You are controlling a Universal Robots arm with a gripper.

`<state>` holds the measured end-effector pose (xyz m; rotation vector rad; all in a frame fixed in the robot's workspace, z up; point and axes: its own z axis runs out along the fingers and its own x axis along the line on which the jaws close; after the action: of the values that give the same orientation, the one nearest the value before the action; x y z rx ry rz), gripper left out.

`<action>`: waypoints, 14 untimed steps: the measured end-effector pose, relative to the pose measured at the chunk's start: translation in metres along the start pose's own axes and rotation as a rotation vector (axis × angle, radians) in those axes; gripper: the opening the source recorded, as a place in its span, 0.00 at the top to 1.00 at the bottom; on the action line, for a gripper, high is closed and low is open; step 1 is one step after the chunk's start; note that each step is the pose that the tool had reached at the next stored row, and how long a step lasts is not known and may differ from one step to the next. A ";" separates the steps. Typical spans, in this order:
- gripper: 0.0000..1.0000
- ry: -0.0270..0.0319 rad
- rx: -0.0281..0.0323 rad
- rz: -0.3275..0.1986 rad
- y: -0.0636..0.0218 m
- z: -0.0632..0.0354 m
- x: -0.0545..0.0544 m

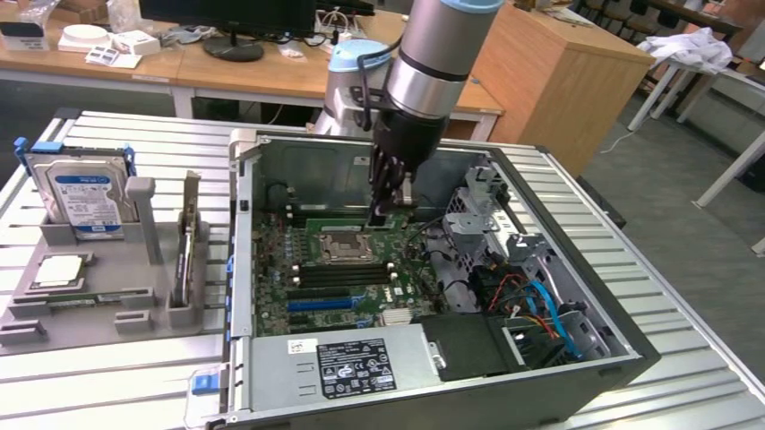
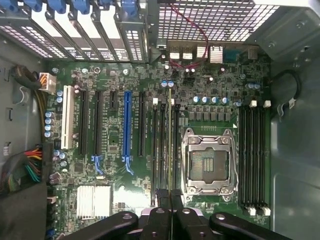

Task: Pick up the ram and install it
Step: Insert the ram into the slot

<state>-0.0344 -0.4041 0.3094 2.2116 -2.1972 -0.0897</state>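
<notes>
Wrist view first: the ram (image 2: 170, 140) shows edge-on, a thin greenish line running straight out from the gripper (image 2: 170, 194). The two fingertips (image 2: 162, 195) are pressed in on its near end, so it is pinched tight. It hangs lengthwise over the black slots (image 2: 162, 150), parallel to them, between the blue slot (image 2: 127, 125) and the socket (image 2: 207, 162). I cannot tell whether its lower edge touches a slot or sits just above. Past the socket lies a second bank (image 2: 255, 155) of black slots with white clips, all on the green motherboard (image 2: 107, 145).

Exterior view now: the arm (image 1: 425, 72) reaches straight down into the open case (image 1: 478, 399), which lies on its side. The gripper (image 1: 382, 202) is low over the board, above the black slots on the near side of the socket (image 1: 339, 246). Off to the exterior view's left, well apart from the case, a grey rack (image 1: 141, 210) holds a hard drive (image 1: 86, 193) upright. Rack and case both sit on the ribbed metal table (image 1: 107, 376).
</notes>
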 end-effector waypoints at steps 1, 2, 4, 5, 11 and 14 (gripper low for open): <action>0.88 0.0000 0.0000 0.000 -0.0001 0.0012 0.000; 0.88 0.0000 -0.0001 0.000 -0.0001 0.0022 0.000; 0.88 0.0000 0.0000 0.000 -0.0002 0.0042 0.000; 0.88 0.0000 0.0000 0.000 -0.0003 0.0053 0.000; 0.88 0.0000 0.0000 0.000 -0.0006 0.0114 0.000; 0.88 -0.0001 0.0000 0.000 -0.0008 0.0146 0.000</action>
<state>-0.0344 -0.4041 0.2948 2.2116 -2.1973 -0.0897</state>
